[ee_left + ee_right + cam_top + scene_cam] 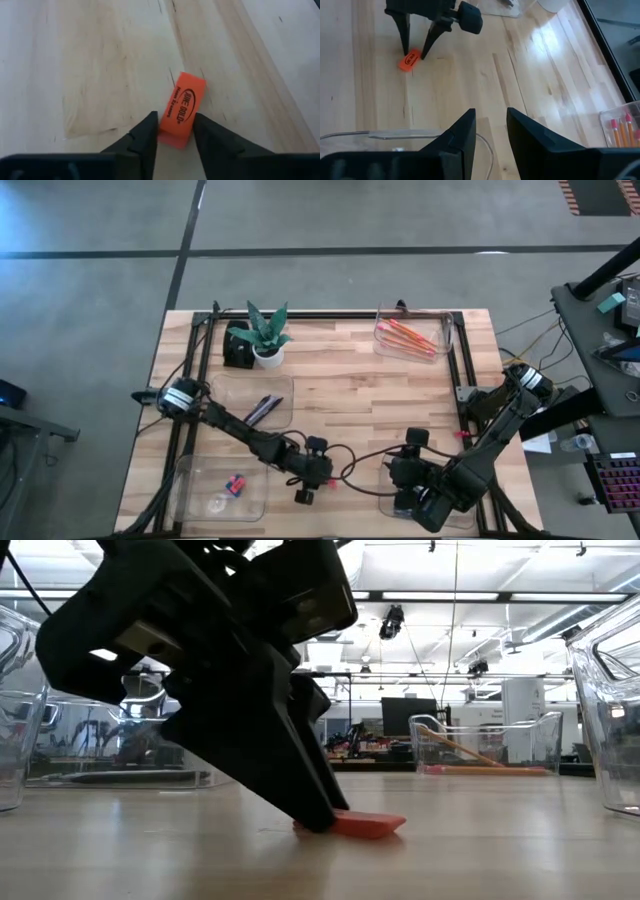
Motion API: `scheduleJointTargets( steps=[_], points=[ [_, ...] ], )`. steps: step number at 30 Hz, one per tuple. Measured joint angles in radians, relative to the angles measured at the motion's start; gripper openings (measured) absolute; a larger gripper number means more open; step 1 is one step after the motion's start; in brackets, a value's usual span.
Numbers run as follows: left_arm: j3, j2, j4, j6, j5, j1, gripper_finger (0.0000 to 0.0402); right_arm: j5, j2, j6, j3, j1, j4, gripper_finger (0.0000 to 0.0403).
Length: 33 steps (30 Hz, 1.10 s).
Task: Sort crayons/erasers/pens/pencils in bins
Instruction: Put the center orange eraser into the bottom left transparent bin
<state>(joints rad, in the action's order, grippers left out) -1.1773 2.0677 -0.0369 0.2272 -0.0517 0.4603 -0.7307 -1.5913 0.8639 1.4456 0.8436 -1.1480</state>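
Item: orange eraser point(181, 109), flat on table point(90, 75) nr front-centre; left gripper point(175, 135) down over it, fingers apart, straddling its near end; right gripper point(490, 131) idle, fingers apart, above front-right bin point(380, 136); to do: centre, close gently, prob. lift straight.

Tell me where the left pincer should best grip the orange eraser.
Across its long side faces, coming from above. The eraser lies flat on the table, and the left pincer already straddles its narrow width at one end; gripping nearer its middle would likely hold steadier.
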Motion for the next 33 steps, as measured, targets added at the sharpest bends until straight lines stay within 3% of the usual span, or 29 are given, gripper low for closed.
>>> scheduleJointTargets(
  steps=[5,14,27,33],
  points=[
    [-0.001,0.001,-0.002,-0.002,0.009,0.000,0.0079,0.000,0.000,0.000,0.000,0.000,0.000,0.0102],
    [0.000,-0.051,0.008,-0.005,0.000,-0.003,0.0074,0.000,0.000,0.000,0.000,0.000,0.000,0.0102],
    [0.004,-0.289,-0.055,0.003,0.009,-0.003,0.0073,0.000,0.000,-0.001,0.000,0.000,-0.001,0.0102],
    [0.016,-0.449,-0.193,0.067,0.052,0.022,0.0073,0.039,0.000,0.010,-0.001,0.002,-0.007,0.0102]
  ],
)
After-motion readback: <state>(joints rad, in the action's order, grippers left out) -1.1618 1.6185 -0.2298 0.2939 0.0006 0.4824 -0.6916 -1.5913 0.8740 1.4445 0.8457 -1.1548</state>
